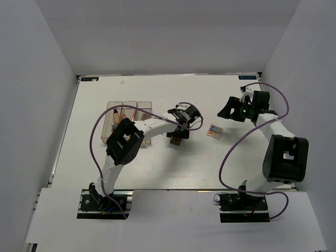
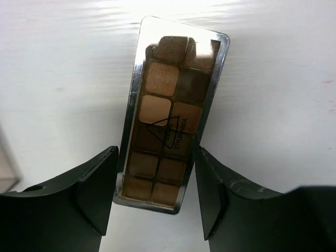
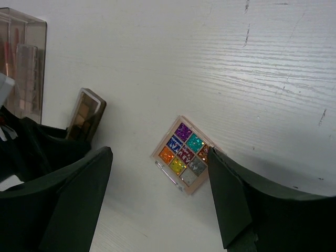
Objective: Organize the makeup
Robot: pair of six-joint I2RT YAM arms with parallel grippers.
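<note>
Pick-and-carry step. The left gripper [image 2: 156,157] is clamped on the long edges of the brown eyeshadow palette [image 2: 170,105], just right of the clear organizer [image 1: 128,111]. The next move calls for aligning the palette edge-on over a compartment. The right gripper [image 3: 158,157] hangs open over the desk [image 3: 262,63], near the multicolour palette [image 3: 185,154].

a robot lab test cell

this looks like a robotics lab, not a home. two arms [image 1: 123,144] are bolted on base plates [image 1: 102,206] at the edge of a white table [image 1: 157,173], with purple cables [image 1: 93,142] running loose. plain white walls [image 1: 37,105] close the table on three sides. the props are few: two palettes [image 2: 168,131], a clear organizer [image 1: 144,105].
</note>
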